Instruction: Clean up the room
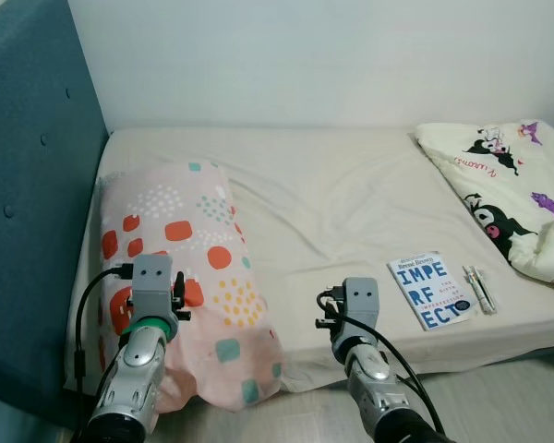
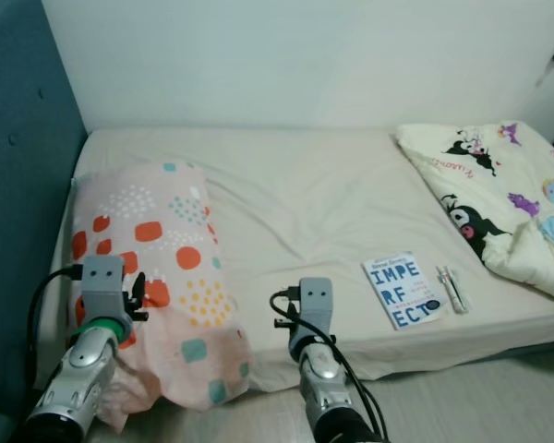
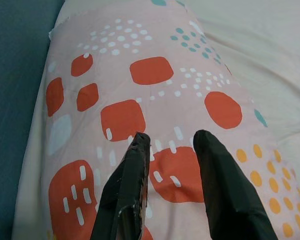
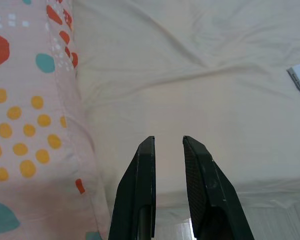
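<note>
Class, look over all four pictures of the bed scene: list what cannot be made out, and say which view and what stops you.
1. Book: the small print on its cover is too small to read in the eye views; the right wrist view crops it at the frame edge.
2. Pens beside the book: too small to tell their type.
3. Blanket: cut off by the right edge.
4. Pillow: its near end droops over the bed edge behind the left arm.

The bed (image 1: 351,194) lies open across its middle. A pillow (image 1: 189,268) fills the left edge, a blanket (image 1: 517,185) the far right corner, and a book (image 1: 429,289) with pens (image 1: 480,288) lies near the front edge.
</note>
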{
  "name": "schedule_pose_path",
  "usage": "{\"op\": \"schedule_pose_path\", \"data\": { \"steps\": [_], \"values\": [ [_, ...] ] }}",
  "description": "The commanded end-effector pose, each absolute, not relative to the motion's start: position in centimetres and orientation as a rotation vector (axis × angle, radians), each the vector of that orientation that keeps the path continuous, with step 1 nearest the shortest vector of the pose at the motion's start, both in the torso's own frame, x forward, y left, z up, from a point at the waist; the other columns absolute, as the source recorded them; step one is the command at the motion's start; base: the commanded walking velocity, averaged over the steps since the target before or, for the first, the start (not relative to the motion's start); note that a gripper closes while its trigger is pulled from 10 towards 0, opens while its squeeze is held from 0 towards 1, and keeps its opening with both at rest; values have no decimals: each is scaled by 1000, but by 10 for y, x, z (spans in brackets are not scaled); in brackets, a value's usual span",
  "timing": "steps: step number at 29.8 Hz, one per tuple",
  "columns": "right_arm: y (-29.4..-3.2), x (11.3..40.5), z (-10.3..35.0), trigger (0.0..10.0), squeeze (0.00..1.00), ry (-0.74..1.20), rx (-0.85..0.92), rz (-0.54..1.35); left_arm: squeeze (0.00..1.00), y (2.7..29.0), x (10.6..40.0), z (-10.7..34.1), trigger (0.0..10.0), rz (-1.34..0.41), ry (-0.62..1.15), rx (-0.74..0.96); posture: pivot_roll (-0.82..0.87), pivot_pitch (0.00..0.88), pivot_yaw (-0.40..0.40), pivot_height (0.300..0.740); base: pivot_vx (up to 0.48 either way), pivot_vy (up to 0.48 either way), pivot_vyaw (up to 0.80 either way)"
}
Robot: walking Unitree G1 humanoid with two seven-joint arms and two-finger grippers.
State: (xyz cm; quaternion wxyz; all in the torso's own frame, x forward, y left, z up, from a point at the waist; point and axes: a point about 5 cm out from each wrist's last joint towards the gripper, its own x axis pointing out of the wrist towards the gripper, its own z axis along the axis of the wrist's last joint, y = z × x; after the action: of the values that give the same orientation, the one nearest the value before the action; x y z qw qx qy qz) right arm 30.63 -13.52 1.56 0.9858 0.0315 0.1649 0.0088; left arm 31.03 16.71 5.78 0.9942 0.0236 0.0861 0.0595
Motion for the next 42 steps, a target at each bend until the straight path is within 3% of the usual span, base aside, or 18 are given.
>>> {"op": "schedule_pose_path", "data": {
  "steps": [1, 42],
  "values": [
    [-138, 303, 11, 10000, 0, 359, 64, 2, 0, 166, 308, 52, 10000, 112, 196, 54, 61, 0, -21, 740, 0, -416, 0],
    [-135, 303, 10, 10000, 0, 360, 61, 0, 0, 178, 312, 56, 10000, 144, 190, 40, 68, 0, -18, 740, 0, -478, 0]
  ]
}}
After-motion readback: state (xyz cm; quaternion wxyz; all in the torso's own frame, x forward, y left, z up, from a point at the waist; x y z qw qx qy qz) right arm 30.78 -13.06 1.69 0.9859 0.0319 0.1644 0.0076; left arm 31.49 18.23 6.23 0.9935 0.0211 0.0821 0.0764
